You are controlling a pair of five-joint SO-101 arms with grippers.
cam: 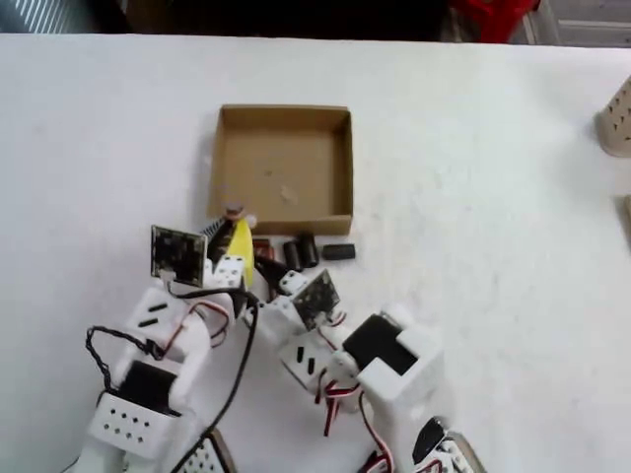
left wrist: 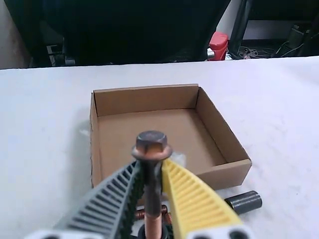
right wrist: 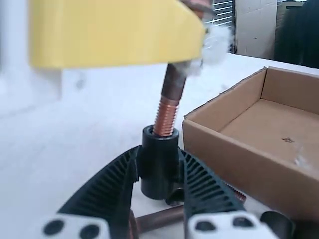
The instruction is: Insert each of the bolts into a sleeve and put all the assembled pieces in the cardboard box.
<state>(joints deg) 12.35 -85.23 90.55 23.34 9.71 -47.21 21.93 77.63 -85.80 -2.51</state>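
Note:
My left gripper [left wrist: 149, 172] is shut on a copper bolt [left wrist: 151, 149], held upright just in front of the cardboard box [left wrist: 149, 99]. The bolt's threaded tip [right wrist: 166, 117] sits in the mouth of a black sleeve [right wrist: 158, 167], and my right gripper [right wrist: 158, 174] is shut on that sleeve. In the high view both grippers meet at the box's near left corner, with the bolt head [cam: 234, 211] over the left gripper [cam: 240, 241]. Loose black sleeves [cam: 301, 252] and another bolt [cam: 262, 249] lie on the table along the box's front wall [cam: 296, 225].
The cardboard box stands open with nothing inside but small specks. One black sleeve [left wrist: 243, 201] lies by its near right corner. A beige object [cam: 616, 120] stands at the table's right edge. Wide bare white table spreads around the box.

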